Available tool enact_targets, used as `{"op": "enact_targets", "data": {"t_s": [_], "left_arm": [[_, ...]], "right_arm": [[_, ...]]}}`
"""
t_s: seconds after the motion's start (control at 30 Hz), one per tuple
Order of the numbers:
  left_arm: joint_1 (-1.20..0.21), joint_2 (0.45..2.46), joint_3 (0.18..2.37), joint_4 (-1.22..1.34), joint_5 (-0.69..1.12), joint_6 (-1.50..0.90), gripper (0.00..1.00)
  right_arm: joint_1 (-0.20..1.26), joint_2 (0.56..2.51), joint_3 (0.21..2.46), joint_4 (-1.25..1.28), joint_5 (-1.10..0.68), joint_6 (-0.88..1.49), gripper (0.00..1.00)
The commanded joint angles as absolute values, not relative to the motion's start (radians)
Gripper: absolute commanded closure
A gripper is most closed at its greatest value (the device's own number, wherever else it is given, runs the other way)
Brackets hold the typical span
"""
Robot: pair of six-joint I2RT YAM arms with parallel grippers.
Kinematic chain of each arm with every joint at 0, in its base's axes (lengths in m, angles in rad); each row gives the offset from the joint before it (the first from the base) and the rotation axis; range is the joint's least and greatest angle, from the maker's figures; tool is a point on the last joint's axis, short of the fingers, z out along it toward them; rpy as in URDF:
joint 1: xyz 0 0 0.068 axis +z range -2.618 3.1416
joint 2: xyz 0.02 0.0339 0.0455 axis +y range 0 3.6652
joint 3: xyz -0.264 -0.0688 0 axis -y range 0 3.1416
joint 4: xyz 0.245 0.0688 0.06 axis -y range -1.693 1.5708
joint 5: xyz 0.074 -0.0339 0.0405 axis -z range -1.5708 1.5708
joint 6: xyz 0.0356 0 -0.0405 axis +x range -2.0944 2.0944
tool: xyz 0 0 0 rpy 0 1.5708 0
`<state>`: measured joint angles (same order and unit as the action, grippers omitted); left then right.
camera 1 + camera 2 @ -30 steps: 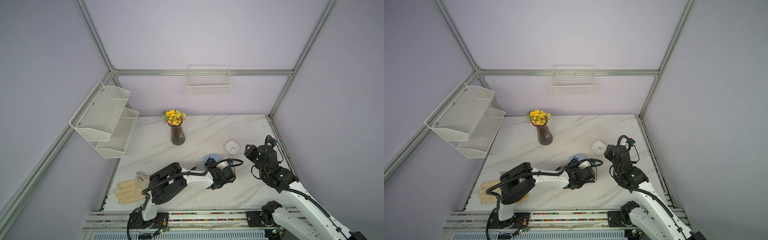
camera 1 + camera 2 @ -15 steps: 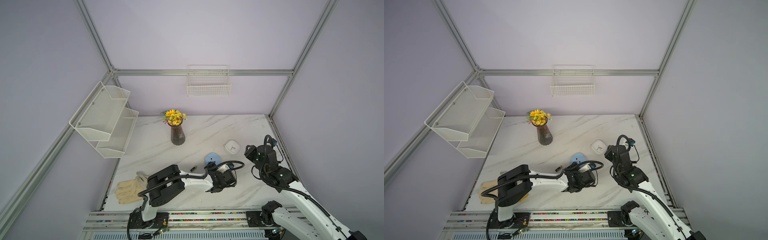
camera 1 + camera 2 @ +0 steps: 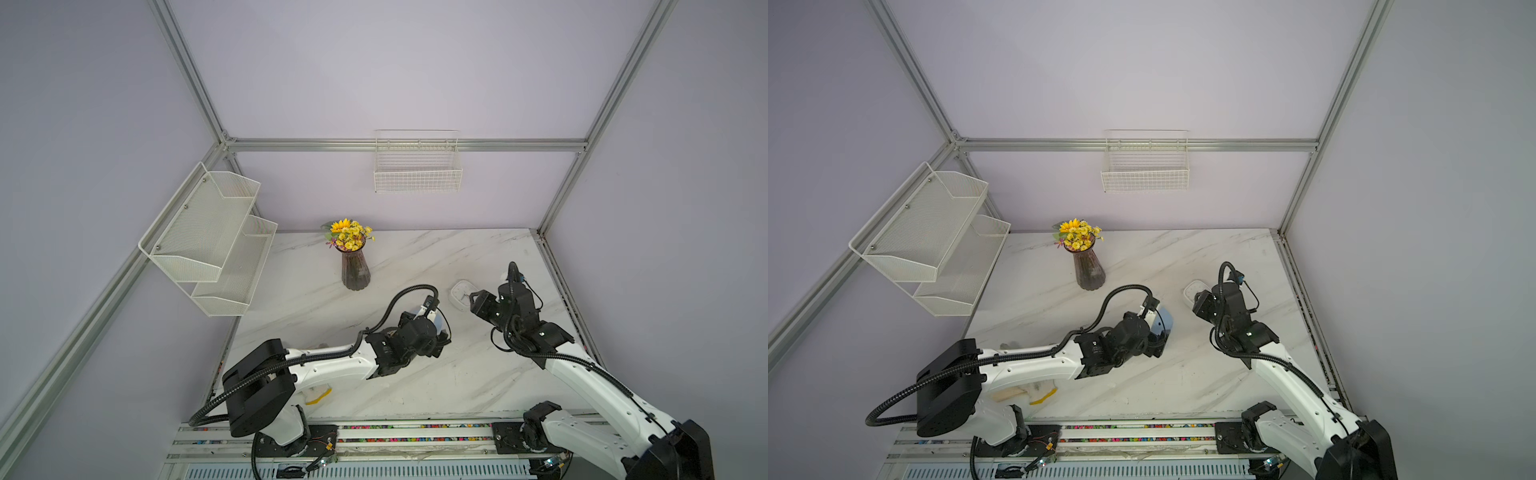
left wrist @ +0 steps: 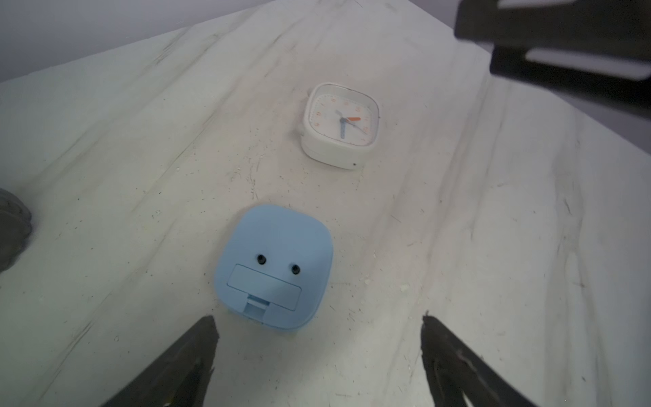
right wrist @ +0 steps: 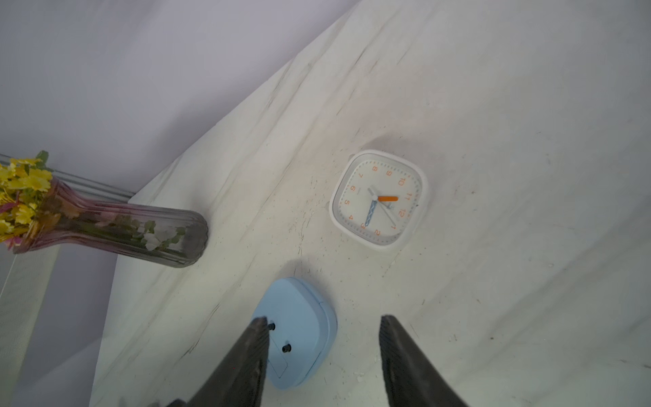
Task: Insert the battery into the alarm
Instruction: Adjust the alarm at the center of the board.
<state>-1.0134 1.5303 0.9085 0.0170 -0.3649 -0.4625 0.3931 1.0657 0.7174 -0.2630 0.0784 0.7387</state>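
The blue alarm (image 4: 278,246) is laid face down on the bench (image 4: 493,211), so its shut battery hatch (image 4: 264,287) is turned upward. Just short of it the left pincer (image 4: 318,319) is spread wide, empty. The right pincer (image 5: 323,320) is half spread, also empty. No battery can be made out. A white clock (image 4: 341,123) and a vase (image 5: 141,229) are set clear of the approach.

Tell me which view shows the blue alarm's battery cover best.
Left wrist view: the blue alarm lies back-up, battery cover wholly visible. Right wrist: cover half behind a jaw. Both top views: only an edge.
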Motion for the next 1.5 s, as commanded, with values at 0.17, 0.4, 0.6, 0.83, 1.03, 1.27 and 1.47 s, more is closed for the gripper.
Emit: {"op": "enact_targets", "data": {"t_s": [0.17, 0.4, 0.6, 0.83, 1.03, 1.27, 1.47], "left_arm": [[-0.817, 1.537, 0.828, 0.154, -0.098, -0.908, 0.13], [-0.759, 1.590, 0.809, 0.201, -0.025, -1.002, 0.17], [-0.713, 1.637, 0.779, 0.316, 0.050, -1.070, 0.19], [-0.671, 1.672, 0.758, 0.430, 0.127, -1.093, 0.21], [-0.658, 1.706, 0.755, 0.431, 0.111, -1.106, 0.22], [-0.655, 1.674, 0.701, 0.442, 0.082, -1.112, 0.24], [-0.655, 1.620, 0.681, 0.404, 0.086, -1.095, 0.24]], "right_arm": [[0.391, 1.402, 0.819, -0.097, -0.138, 0.683, 0.46], [0.401, 1.583, 0.881, -0.051, -0.165, 0.668, 0.46], [0.423, 1.670, 0.913, -0.036, -0.176, 0.657, 0.46], [0.483, 1.733, 0.939, -0.038, -0.171, 0.646, 0.46], [0.527, 1.725, 0.899, -0.061, -0.180, 0.679, 0.46], [0.586, 1.583, 0.817, -0.122, -0.045, 0.716, 0.42], [0.656, 1.498, 0.868, -0.221, 0.057, 0.621, 0.04]]}}
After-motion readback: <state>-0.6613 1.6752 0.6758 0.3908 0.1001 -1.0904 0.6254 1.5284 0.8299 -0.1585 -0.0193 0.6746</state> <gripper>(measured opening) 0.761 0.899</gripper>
